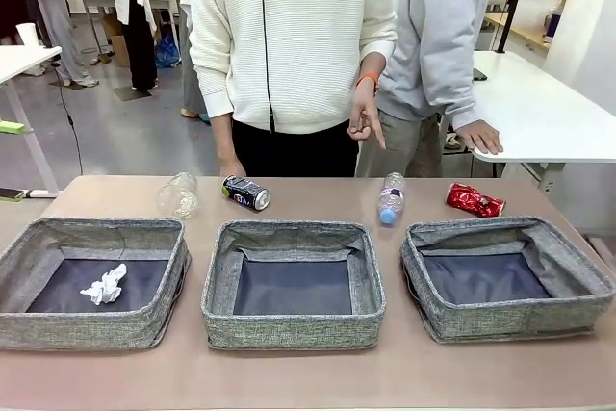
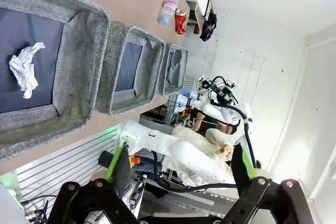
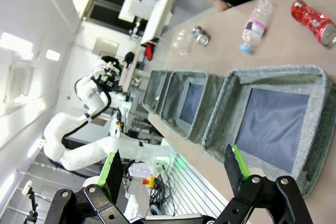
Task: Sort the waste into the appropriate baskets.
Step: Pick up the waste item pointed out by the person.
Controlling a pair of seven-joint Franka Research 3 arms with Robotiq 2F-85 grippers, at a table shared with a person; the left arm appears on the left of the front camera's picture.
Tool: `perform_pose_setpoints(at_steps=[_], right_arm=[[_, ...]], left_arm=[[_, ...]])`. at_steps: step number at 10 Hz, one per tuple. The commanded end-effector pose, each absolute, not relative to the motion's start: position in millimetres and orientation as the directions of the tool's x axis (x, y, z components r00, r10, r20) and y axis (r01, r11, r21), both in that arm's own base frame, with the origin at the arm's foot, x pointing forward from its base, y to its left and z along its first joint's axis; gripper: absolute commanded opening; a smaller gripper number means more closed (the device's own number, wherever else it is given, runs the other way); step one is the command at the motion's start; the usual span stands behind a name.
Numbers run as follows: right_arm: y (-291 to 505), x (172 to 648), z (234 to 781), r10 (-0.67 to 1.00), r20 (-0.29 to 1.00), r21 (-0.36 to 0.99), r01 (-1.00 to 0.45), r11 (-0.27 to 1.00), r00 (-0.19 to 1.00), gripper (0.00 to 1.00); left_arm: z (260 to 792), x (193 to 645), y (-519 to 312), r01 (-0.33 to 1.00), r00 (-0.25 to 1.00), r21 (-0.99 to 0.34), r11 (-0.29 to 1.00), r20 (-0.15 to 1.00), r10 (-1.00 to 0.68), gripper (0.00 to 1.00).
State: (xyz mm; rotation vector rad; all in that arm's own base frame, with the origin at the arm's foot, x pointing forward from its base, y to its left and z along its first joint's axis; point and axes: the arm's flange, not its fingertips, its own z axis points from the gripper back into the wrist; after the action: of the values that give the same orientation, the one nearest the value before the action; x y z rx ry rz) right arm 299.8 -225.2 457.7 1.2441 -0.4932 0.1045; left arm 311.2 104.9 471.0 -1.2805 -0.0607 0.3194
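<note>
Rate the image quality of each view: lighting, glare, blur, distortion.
Front view: even, soft light, sharp throughout, faint shadows inside the baskets. Left wrist view: rolled sideways, wide-angle stretch, white wall washed out at right, fingers dark at the bottom. Right wrist view: also rolled, lights blown out at left, crushed red can crisp.

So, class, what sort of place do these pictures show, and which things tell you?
Most likely a robotics lab or test workshop. A white jointed robot arm stands at a brown table with three low grey woven-fabric bins in a row, and a white workbench stands behind.
</note>
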Motion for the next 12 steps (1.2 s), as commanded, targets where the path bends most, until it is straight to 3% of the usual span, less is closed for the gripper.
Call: perform_pose_setpoints(at_steps=[1,2,4,5,7,9,11,12], right_arm=[[-199,319,462,-0.137,0.42,0.85,-0.335,0.407,0.897,1.0],[-151,349,465,-0.064,0.417,0.773,-0.317,0.549,0.906,1.0],[-41,381,459,0.144,0.392,0.594,-0.369,0.715,0.909,1.0],[7,388,449,0.178,0.423,0.438,-0.373,0.818,0.889,1.0],[69,398,420,0.302,0.445,0.262,-0.445,0.856,0.843,1.0],[69,388,441,0.299,0.471,0.337,-0.482,0.809,0.83,1.0],[88,392,427,0.334,0.47,0.278,-0.496,0.823,0.817,1.0],[93,401,426,0.235,0.421,0.307,-0.382,0.872,0.876,1.0]], left_arm=[[473,309,106,-0.196,0.956,-0.952,0.236,-0.131,0.264,1.0],[473,309,106,-0.196,0.956,-0.952,0.236,-0.131,0.264,1.0],[473,309,106,-0.196,0.956,-0.952,0.236,-0.131,0.264,1.0],[473,309,106,-0.196,0.956,-0.952,0.236,-0.131,0.264,1.0],[473,309,106,-0.196,0.956,-0.952,0.236,-0.131,0.264,1.0],[473,309,106,-0.196,0.956,-0.952,0.236,-0.131,0.264,1.0],[473,309,106,-0.196,0.956,-0.952,0.236,-0.131,0.264,1.0],[473,309,106,-0.196,0.956,-0.952,0.236,-0.131,0.264,1.0]])
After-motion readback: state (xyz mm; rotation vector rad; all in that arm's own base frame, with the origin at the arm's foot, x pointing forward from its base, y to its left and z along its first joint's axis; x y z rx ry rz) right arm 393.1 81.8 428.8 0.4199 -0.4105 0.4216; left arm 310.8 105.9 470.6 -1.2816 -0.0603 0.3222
